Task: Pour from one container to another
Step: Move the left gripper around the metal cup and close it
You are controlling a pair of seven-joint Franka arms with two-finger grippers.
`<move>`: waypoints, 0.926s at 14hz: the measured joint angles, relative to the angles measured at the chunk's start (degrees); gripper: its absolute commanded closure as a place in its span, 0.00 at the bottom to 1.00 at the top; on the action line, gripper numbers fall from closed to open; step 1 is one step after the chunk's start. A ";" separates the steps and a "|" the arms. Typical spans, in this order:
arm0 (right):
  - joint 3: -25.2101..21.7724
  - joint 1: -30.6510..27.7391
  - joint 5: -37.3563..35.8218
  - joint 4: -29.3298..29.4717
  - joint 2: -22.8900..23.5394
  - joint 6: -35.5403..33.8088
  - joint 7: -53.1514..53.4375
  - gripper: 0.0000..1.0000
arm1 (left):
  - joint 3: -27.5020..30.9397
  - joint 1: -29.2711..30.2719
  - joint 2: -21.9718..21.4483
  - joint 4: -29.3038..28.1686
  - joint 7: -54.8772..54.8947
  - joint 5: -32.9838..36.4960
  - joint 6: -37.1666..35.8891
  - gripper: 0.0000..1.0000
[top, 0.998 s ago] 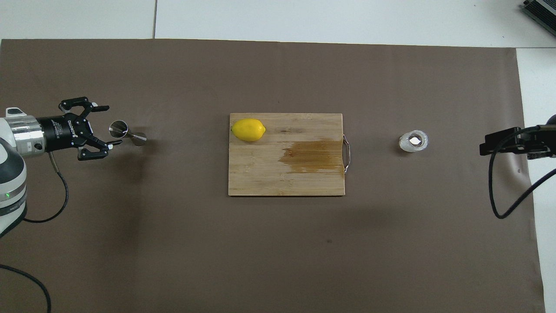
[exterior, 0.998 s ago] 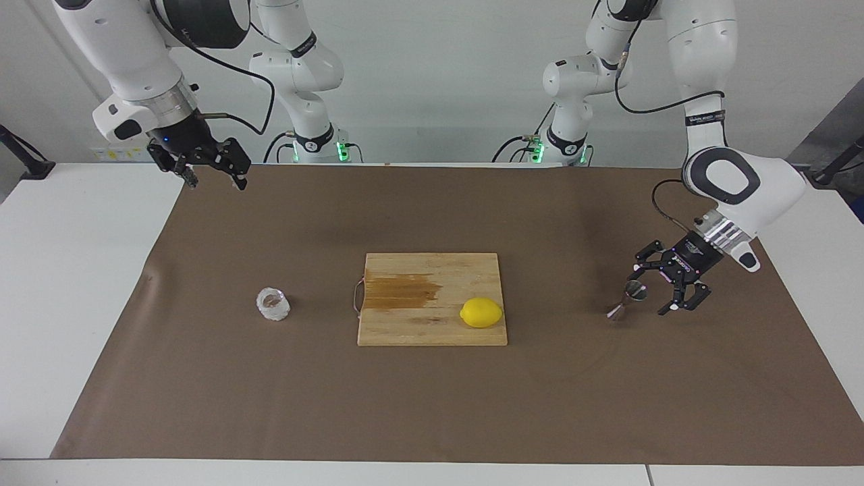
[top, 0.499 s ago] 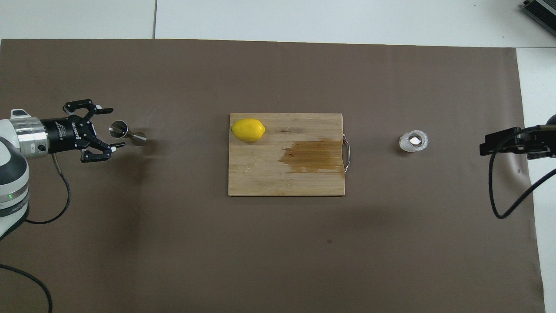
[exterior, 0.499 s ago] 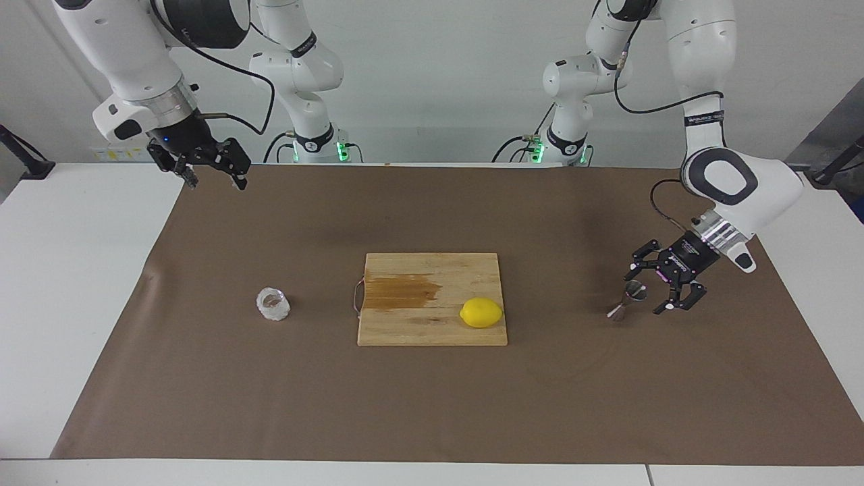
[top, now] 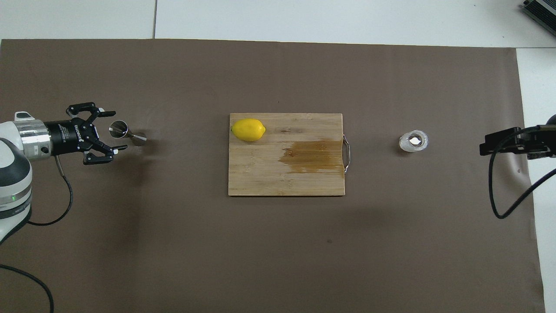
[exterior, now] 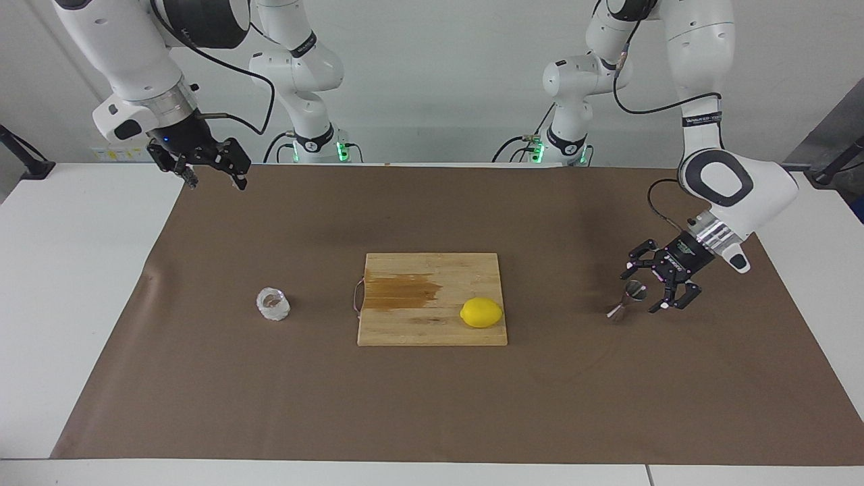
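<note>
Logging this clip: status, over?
Left gripper open beside jigger. Right gripper open, waiting. Glass cup untouched. Nothing blocking.

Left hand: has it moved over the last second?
Yes. The left hand, open, has crept toward the steel jigger, which stands unmoved.

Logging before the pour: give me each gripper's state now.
Left gripper: open, empty, beside the steel jigger.
Right gripper: open, empty, waiting over the table's edge.

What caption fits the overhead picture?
Left end effector, open, beside the steel jigger; glass cup waits untouched.
</note>
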 measured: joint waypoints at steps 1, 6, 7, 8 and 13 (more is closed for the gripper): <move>0.00 0.00 0.00 0.00 0.00 0.00 0.00 0.00 | -0.01 -0.37 0.00 0.00 0.00 0.00 0.00 0.00; 0.00 0.00 0.00 0.00 0.00 0.00 0.00 0.00 | -0.11 -0.71 0.00 0.00 0.00 0.00 0.01 0.00; 0.00 0.00 0.00 0.00 0.00 0.00 0.00 0.00 | -0.11 -0.71 0.00 0.00 0.00 0.00 0.01 0.00; 0.00 0.00 0.00 0.00 0.00 0.00 0.00 0.00 | -0.11 -0.71 0.00 0.00 0.00 0.00 0.01 0.01; 0.00 0.00 0.00 0.00 0.00 0.00 0.00 0.00 | -0.09 -0.71 0.00 0.00 -0.05 0.00 0.02 0.13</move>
